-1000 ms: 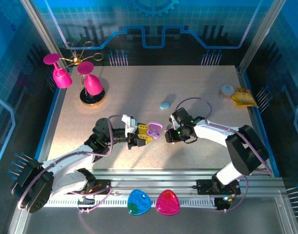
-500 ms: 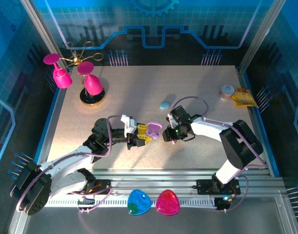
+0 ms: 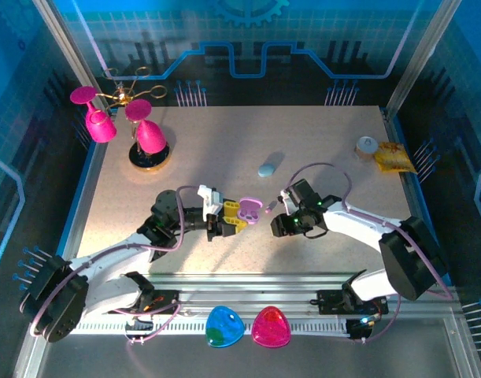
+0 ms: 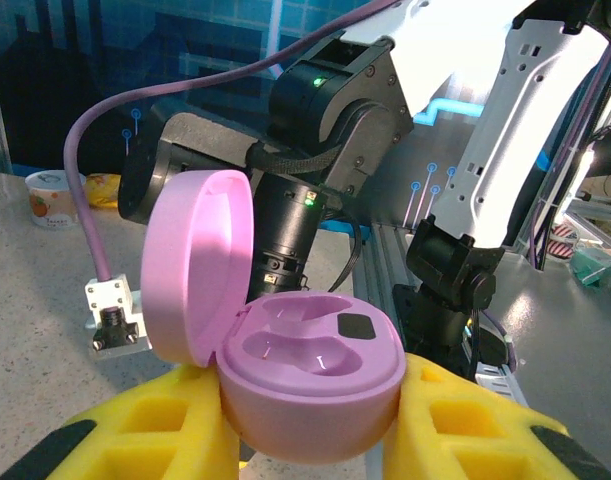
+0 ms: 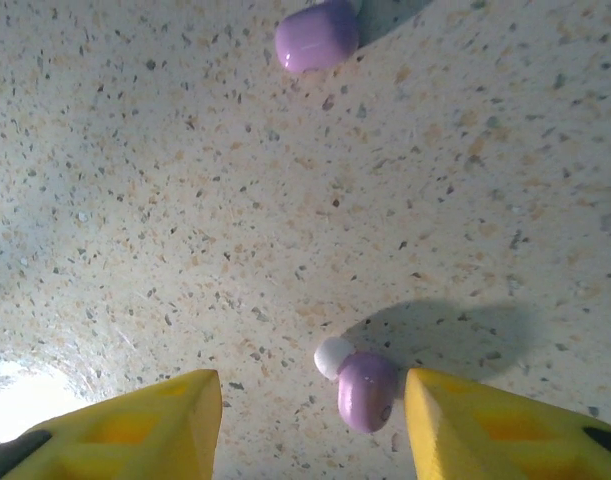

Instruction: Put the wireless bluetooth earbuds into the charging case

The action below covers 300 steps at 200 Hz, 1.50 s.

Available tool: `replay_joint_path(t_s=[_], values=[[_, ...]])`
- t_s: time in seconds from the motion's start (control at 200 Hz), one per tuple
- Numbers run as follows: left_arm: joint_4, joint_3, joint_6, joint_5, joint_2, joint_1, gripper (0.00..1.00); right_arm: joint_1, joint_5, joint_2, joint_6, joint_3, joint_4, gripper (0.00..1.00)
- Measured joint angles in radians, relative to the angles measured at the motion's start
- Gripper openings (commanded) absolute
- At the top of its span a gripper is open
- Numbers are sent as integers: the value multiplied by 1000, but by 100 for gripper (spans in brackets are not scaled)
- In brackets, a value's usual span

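My left gripper (image 4: 315,435) is shut on the base of a light purple charging case (image 4: 310,370). The case's lid (image 4: 200,260) stands open and both wells are empty. From above, the case (image 3: 248,209) sits at the table's middle, held in my left gripper (image 3: 232,218). My right gripper (image 5: 313,400) is open and points down at the table. One purple earbud (image 5: 366,390) with a white tip lies between its yellow fingers (image 5: 155,430), nearer the right one and not gripped. A second purple earbud (image 5: 316,38) lies farther off. Seen from above, my right gripper (image 3: 281,226) hovers just right of the case.
A pale blue closed case (image 3: 267,168) lies behind the grippers. A pink cup stand (image 3: 138,130) is at the back left. A small tub (image 3: 367,145) and a yellow packet (image 3: 394,157) are at the back right. A blue pebble (image 3: 223,325) and a pink pebble (image 3: 271,326) rest on the front rail.
My right gripper has moved away from the case, to the right and nearer, and now hangs over an earbud. The left gripper and case have stayed put.
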State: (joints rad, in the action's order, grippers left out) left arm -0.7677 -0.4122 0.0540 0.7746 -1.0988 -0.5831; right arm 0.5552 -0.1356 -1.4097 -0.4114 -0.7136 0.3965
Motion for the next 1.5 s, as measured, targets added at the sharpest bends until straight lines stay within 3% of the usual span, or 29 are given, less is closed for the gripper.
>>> replay_joint_path(t_s=[0.29,1.13,1.316,1.501], values=[[-9,0,0,0,-2,0,32,-5,23,13,-34,50,-21,53],[-35,0,19,0,-22,1,32,85,-80,23,-101,78,-106,44],[-35,0,19,0,-22,2,32,45,-50,16,-47,18,-84,45],[-28,0,18,0,-11,2,32,32,-72,-111,19,-95,-85,46]])
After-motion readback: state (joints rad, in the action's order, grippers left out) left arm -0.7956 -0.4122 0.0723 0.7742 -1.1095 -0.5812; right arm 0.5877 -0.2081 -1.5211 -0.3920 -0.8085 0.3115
